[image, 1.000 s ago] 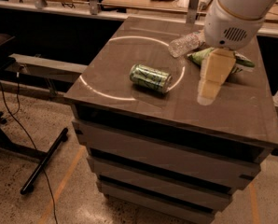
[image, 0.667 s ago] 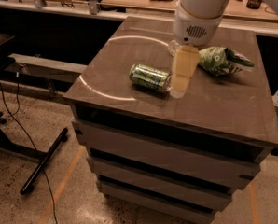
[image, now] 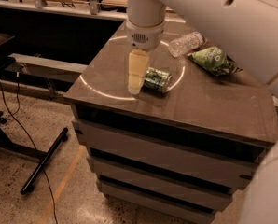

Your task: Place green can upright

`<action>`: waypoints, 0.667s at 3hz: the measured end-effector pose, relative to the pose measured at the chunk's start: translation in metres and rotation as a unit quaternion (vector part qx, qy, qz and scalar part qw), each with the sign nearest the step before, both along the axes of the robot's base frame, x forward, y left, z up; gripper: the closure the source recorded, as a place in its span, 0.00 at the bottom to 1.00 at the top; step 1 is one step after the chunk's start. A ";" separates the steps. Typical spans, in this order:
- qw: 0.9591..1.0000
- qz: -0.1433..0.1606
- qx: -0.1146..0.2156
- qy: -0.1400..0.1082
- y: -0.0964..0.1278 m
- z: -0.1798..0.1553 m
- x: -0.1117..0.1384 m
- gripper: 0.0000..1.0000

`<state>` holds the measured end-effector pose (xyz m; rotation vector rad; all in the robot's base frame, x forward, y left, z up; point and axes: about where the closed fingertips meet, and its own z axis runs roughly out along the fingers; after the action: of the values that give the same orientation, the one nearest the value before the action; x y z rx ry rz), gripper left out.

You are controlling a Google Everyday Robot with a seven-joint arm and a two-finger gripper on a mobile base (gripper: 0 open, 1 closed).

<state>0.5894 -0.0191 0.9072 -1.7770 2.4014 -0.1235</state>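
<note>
The green can (image: 158, 79) lies on its side on the brown cabinet top (image: 209, 104), inside a pale ring of light. Its silver end faces right. My gripper (image: 135, 87) hangs from the white arm directly over the can's left end, its pale fingers (image: 136, 71) pointing down and covering that end. It is just above or at the can; I cannot tell whether it touches.
A clear plastic water bottle (image: 186, 43) lies at the back of the top. A green foil snack bag (image: 213, 60) lies to its right. The cabinet's front edge (image: 167, 120) has drawers below. A black stand leg (image: 43, 160) and a cable cross the floor at left.
The arm has swept left across the cabinet, from over the snack bag to the can's left end. The can has stayed lying on its side.
</note>
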 end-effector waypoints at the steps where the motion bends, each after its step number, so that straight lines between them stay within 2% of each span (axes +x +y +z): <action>1: 0.999 -0.040 -0.006 0.013 0.014 -0.024 0.021 0.00; 2: 0.997 -0.076 -0.002 0.025 0.014 -0.047 0.034 0.00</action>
<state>0.6234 -0.0050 0.8604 -1.6173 2.5713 -0.1032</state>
